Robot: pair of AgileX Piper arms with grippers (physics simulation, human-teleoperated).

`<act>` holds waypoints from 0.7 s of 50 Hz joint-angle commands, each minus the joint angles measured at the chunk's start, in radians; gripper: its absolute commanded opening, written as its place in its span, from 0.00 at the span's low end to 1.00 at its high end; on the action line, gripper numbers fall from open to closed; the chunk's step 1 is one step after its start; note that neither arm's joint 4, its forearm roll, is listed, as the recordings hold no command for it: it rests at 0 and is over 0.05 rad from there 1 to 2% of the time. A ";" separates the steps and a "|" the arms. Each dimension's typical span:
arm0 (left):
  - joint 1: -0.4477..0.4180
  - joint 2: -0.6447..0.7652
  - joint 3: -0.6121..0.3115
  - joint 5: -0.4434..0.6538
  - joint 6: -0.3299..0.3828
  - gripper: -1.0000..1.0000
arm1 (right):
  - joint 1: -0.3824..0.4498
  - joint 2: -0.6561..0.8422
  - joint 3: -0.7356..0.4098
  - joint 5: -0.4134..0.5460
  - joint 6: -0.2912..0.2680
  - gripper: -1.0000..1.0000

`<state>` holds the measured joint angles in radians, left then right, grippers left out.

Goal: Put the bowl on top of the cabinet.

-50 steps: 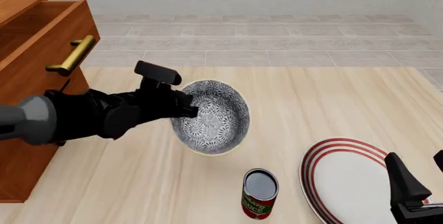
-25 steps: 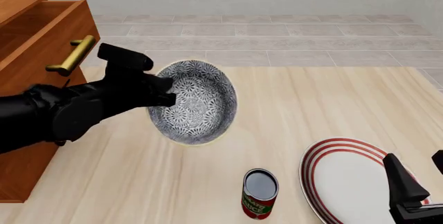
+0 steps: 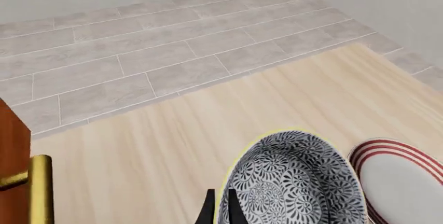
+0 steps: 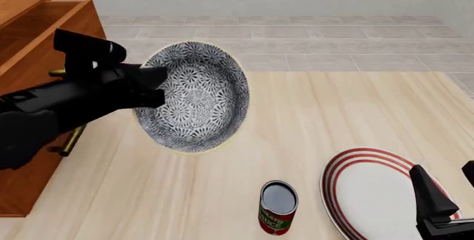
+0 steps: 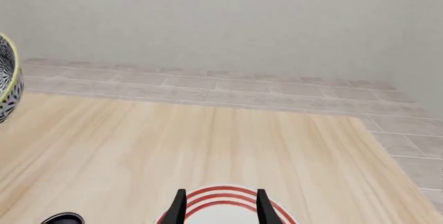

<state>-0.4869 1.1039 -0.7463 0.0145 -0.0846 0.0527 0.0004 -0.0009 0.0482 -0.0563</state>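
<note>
The bowl (image 4: 198, 96), grey-and-white floral with a pale rim, hangs tilted on its side above the table, its opening facing the camera. My left gripper (image 4: 155, 87) is shut on the bowl's left rim, just right of the cabinet (image 4: 33, 40). In the left wrist view the fingers (image 3: 207, 212) pinch the rim of the bowl (image 3: 294, 182). The reddish-brown cabinet stands at the left with its upper drawer pulled out. At the table's front right, my right gripper (image 5: 220, 211) is open over the plate (image 5: 221, 193). The bowl's edge (image 5: 7, 79) shows in the right wrist view.
A flat white plate with red rings (image 4: 374, 193) lies at the front right. A can (image 4: 278, 206) stands upright to its left. A brass handle (image 3: 38, 187) juts from the cabinet drawer beside my left arm. Tiled floor lies beyond the table's far edge.
My left arm has lifted the bowl up and to the left, closer to the cabinet. The right arm, can and plate have not moved.
</note>
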 commanded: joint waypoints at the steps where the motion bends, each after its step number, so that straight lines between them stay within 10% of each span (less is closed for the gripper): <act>1: 0.002 -0.109 -0.001 0.039 -0.015 0.00 | 0.002 0.000 0.000 0.001 -0.004 1.00; 35: 0.050 -0.303 -0.052 0.144 -0.126 0.00 | 0.008 0.000 0.000 0.006 -0.008 1.00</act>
<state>-0.4512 0.8446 -0.7755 0.1372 -0.1861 0.0599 0.0005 -0.0008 0.0526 -0.0630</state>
